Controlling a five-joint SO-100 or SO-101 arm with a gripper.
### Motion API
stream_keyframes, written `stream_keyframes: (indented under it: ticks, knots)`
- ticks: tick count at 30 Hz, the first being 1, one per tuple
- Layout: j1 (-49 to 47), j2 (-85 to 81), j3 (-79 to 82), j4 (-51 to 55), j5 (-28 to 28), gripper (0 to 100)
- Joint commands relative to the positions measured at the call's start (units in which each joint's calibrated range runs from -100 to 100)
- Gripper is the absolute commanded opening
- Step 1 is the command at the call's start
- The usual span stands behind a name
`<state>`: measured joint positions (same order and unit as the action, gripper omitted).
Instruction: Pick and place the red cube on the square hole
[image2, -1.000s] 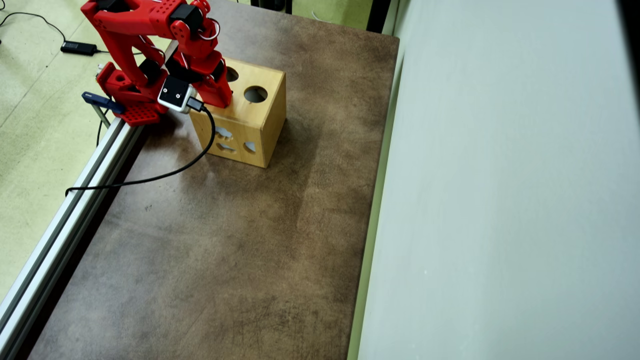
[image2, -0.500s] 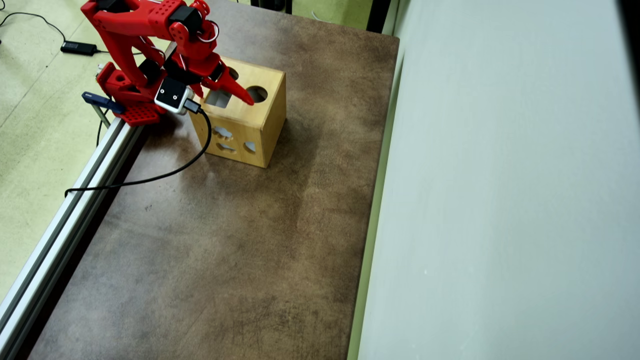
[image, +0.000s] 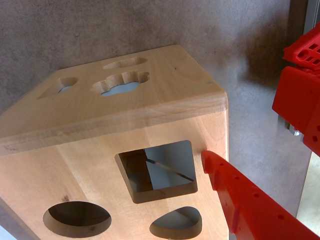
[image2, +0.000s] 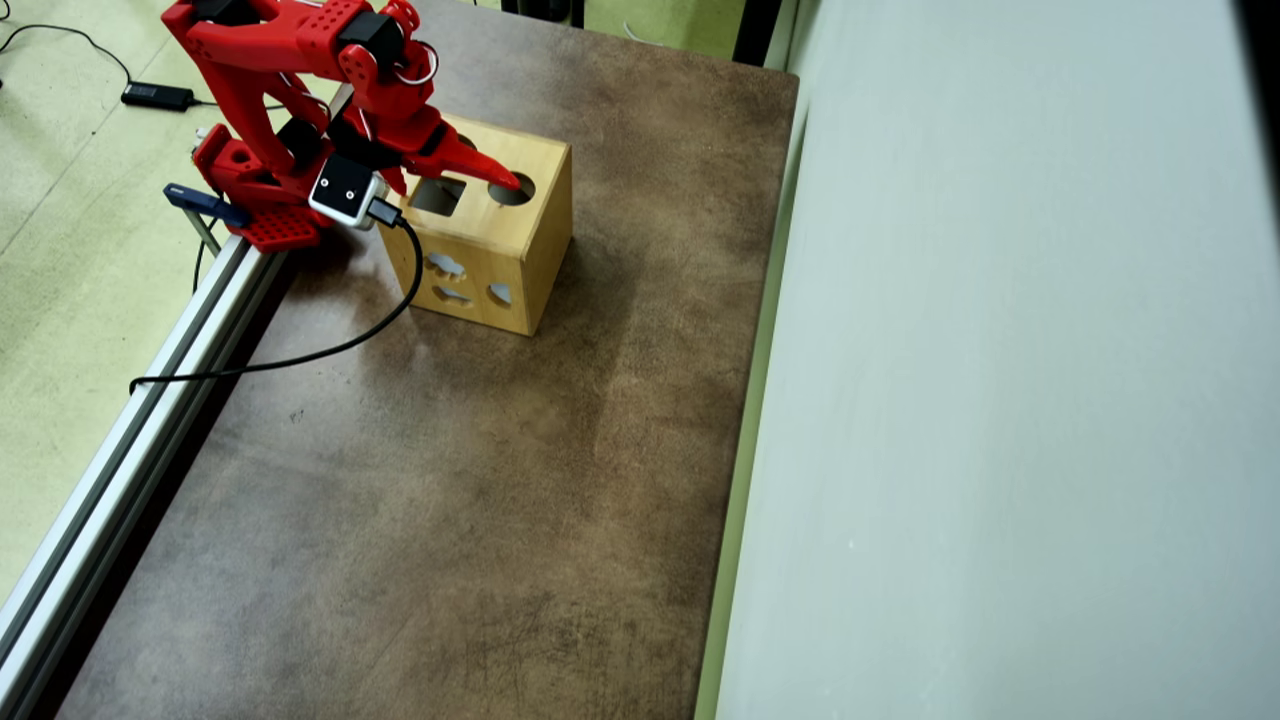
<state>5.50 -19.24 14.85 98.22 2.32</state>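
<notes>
The light wooden box (image2: 500, 235) stands on the brown table beside the arm's base. In its top, the square hole (image2: 437, 196) (image: 157, 170) lies uncovered, dark along its inner walls, with grey floor showing through it. My gripper (image2: 452, 186) hovers over the box top and is open. One red finger (image2: 480, 168) reaches right to the round hole (image2: 512, 189). In the wrist view only the other finger (image: 240, 200) shows, at the lower right beside the square hole. Nothing is between the jaws. The red cube is out of view in both views.
The wrist view shows a round hole (image: 77, 218) and a rounded-triangle hole (image: 176, 223) near the square one. An aluminium rail (image2: 130, 440) runs along the table's left edge, a black cable (image2: 300, 355) loops over the table, and a grey panel (image2: 1000, 400) bounds the right.
The gripper covered the square hole a second ago. Its finger has since swung right toward the round hole, leaving the square hole uncovered and the jaws apart.
</notes>
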Motion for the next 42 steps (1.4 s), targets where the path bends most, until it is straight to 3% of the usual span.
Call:
stream_keyframes:
  ticks: [1,42]
  knots:
    - [-0.1,-1.3,-0.2,0.1,0.3,80]
    - [0.0,-1.2,3.9,0.0,0.2,80]
